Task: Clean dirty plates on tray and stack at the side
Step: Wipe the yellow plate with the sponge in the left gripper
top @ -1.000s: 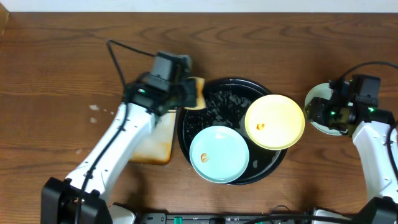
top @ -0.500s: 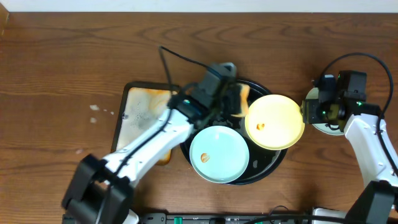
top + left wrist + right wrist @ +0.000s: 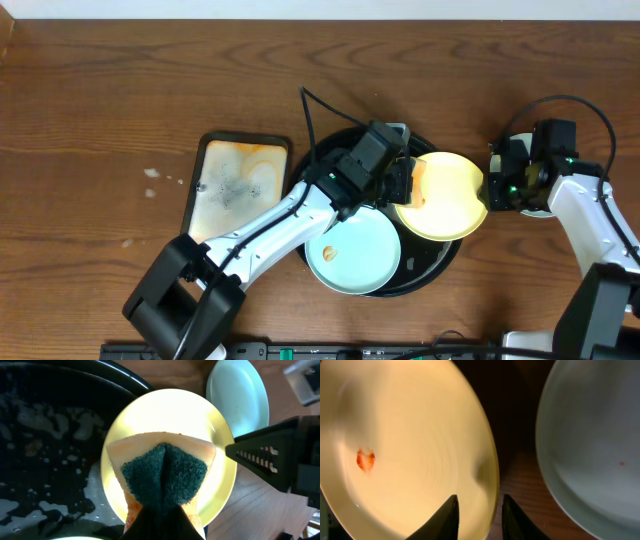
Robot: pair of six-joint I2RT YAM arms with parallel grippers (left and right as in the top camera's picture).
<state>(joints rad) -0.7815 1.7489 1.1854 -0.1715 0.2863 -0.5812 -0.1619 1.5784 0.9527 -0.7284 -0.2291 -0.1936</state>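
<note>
Left end effector (image 3: pixel 162 517), gripping a green-and-orange sponge (image 3: pixel 164 476), has swung onto the round yellow plate (image 3: pixel 167 412); right end effector (image 3: pixel 479 504) straddles its rim, grip unclear, ready for scrubbing.

Yellow plate (image 3: pixel 410 435) with orange smear (image 3: pixel 365 459), rim between parted pincer (image 3: pixel 480 499) fingers, pale green plate (image 3: pixel 590 445) just beside

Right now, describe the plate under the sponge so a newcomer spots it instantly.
Find the large round black tray mid-table. Its right rim carries a small round yellow plate. It is the only yellow one: the tray's other plate and the off-tray plate are pale mint-green.
</note>
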